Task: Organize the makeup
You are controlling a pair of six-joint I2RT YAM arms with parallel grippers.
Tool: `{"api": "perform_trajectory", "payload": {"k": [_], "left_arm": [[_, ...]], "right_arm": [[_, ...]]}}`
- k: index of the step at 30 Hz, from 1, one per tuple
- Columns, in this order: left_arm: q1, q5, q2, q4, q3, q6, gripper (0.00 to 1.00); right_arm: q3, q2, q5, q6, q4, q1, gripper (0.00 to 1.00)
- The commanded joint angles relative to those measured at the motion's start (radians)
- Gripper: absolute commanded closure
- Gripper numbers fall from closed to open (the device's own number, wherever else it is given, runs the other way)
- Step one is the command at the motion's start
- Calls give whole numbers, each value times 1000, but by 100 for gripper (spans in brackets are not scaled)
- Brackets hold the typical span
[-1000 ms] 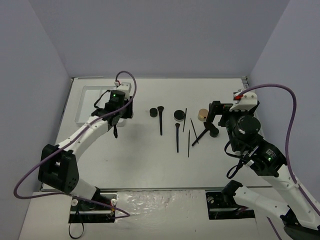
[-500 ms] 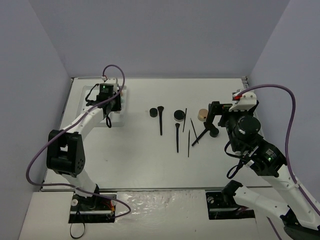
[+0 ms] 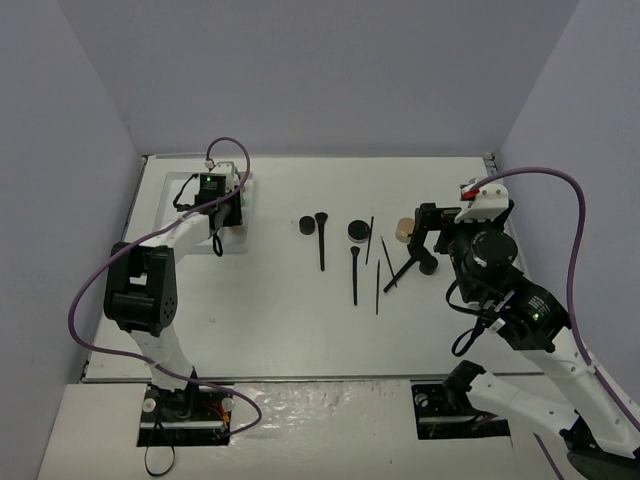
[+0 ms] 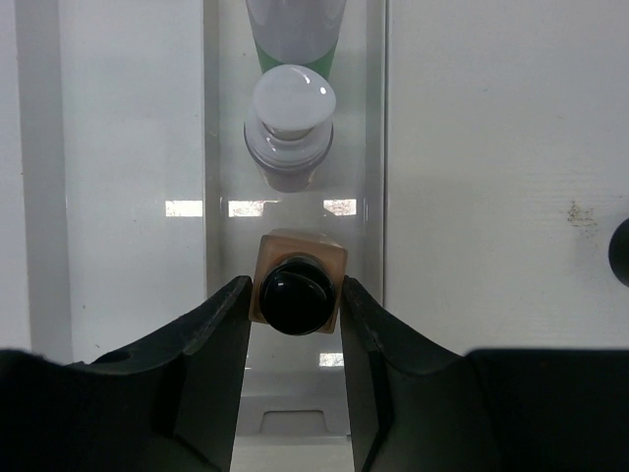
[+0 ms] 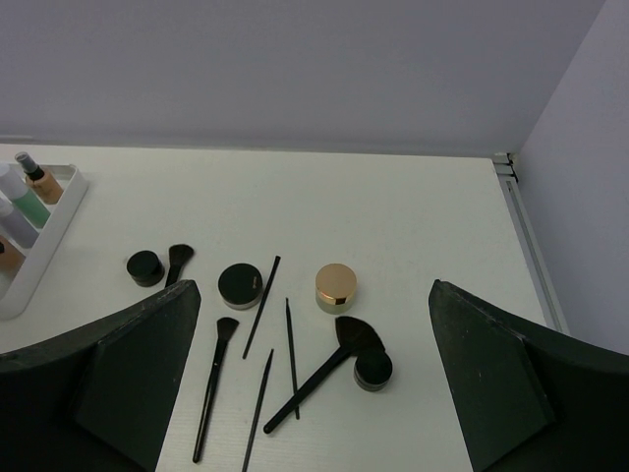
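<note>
The left gripper [image 4: 295, 287] is clamped on a tan bottle [image 4: 329, 258] with a round black cap, one finger pressed against each side. The bottle stands upright in a narrow compartment of the white tray [image 4: 208, 147], at the far left of the table [image 3: 280, 320]. Further along the same compartment stand a lilac bottle [image 4: 290, 133] and then a green bottle [image 4: 295, 29]. Any print on the bottles is out of sight.

The right gripper [image 5: 313, 334] hangs over the right side of the table, jaws spread wide, holding nothing. Loose makeup lies below it: a tan compact [image 5: 336, 285], a large black jar [image 5: 240, 285], two small black jars [image 5: 144, 267] [image 5: 373, 370], three black brushes [image 5: 329, 369] [image 5: 214, 388] [image 5: 178, 261] and three thin black pencils [image 5: 261, 305] [image 5: 291, 344] [image 5: 259, 408]. Lettering on the lids is too small to read.
</note>
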Motion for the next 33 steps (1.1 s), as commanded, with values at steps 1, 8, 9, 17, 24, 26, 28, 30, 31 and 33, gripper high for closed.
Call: {"api": "perform_trajectory", "payload": {"k": [1,8,9,17,24,26,28,30,31,33], "left_arm": [[2,6,-21,103,21,10,90],[2,-19,-41,100,-10,-3,49],[2,-21,-48,95,-12,-4,44],[-12,-69,-144,-16,-2,-29,22],[-173,-162,-260,-198,41,-128,22],[-232,-188,-263,-237,61,-188,22],[-303,-206,-235,-267,90,-268,22],[-363,-228,-182,-301,126,-321,22],[-396,-257,-149,-325,149,-348,23],[-445,-270,-84,-348,200,-371,23]], "right_arm": [[3,15,1,2,56,-4,0],[10,21,-7,-5,54,-4,0],[10,21,-8,-5,54,-4,0],[21,19,-28,2,56,-5,0],[28,9,-36,3,56,-6,0],[26,7,-37,3,56,-5,0],[22,5,-39,6,56,-4,0],[19,5,-42,7,57,-6,0],[17,5,-44,7,56,-6,0],[13,3,-48,9,56,-5,0]]}}
